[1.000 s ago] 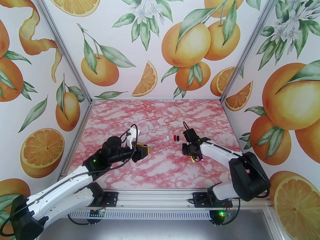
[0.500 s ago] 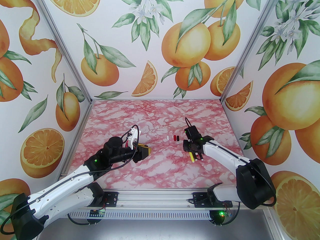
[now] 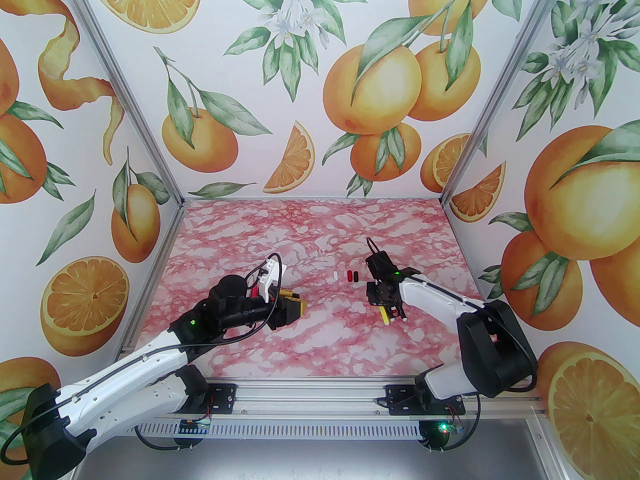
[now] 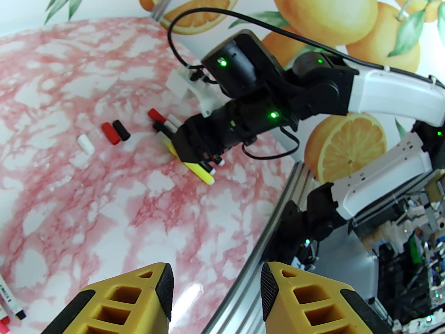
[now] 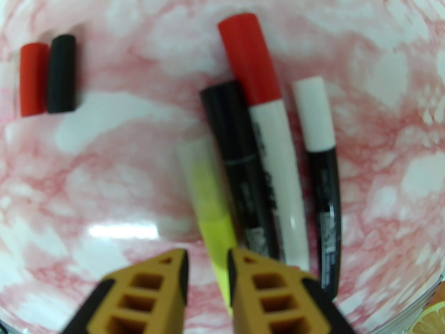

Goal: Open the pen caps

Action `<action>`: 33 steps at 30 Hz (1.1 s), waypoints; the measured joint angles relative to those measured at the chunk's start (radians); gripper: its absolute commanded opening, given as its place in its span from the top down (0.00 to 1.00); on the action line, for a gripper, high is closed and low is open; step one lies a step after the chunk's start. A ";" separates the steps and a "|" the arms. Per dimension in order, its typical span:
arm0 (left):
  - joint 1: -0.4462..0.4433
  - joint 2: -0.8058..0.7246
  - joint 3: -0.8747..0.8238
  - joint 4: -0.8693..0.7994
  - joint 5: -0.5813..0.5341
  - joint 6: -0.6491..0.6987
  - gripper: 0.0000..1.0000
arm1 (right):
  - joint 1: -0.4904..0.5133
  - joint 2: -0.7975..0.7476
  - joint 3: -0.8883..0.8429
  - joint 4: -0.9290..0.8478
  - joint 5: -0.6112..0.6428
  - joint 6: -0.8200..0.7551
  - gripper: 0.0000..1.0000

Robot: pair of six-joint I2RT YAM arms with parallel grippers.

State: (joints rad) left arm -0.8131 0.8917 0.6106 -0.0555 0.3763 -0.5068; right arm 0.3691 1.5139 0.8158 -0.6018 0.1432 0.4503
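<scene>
The right end effector hangs low over four pens lying side by side on the desk. Its fingers stand close together with a narrow gap between them. The yellow pen runs through that gap, close against one finger. Whether the fingers actually pinch it cannot be told.

Just ahead of the fingertips, the yellow pen ends in a pale cap. Beside it, farther from the gap, lie:

- a black pen with a black cap
- a white-barrelled pen with a red cap
- a black-barrelled pen with a white cap

All four caps sit on their pens. Ahead of this end effector and off to one side, apart from the four pens, a loose red cap and a loose black cap lie touching each other.

The left end effector has its fingers spread wide, with nothing between them. Well ahead of it lies a loose white cap, near the red and black ones. The right end effector is beyond them. Close beside the left end effector, the ends of further pens rest on the desk.
</scene>
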 measured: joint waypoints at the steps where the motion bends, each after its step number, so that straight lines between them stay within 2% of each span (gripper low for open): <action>1: -0.002 0.000 0.000 0.000 0.002 0.006 0.42 | -0.002 0.005 0.002 -0.001 0.000 0.000 0.74; 2: -0.004 0.001 0.000 0.000 0.006 0.010 0.37 | -0.003 0.008 0.003 -0.001 0.000 0.000 0.74; 6: -0.010 0.008 0.001 0.003 0.027 0.027 0.04 | -0.004 0.021 0.009 -0.001 0.000 0.000 0.75; 7: -0.012 0.013 0.002 0.003 0.031 0.029 0.00 | -0.004 0.024 0.010 -0.001 0.000 0.000 0.75; 33: -0.034 0.065 0.015 0.002 0.043 0.042 0.00 | -0.004 0.078 0.055 -0.043 0.022 -0.007 0.75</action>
State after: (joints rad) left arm -0.8471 0.9565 0.6254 -0.0532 0.4191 -0.4652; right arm 0.3649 1.5921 0.8707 -0.6453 0.1650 0.4431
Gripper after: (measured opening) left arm 0.996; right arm 0.243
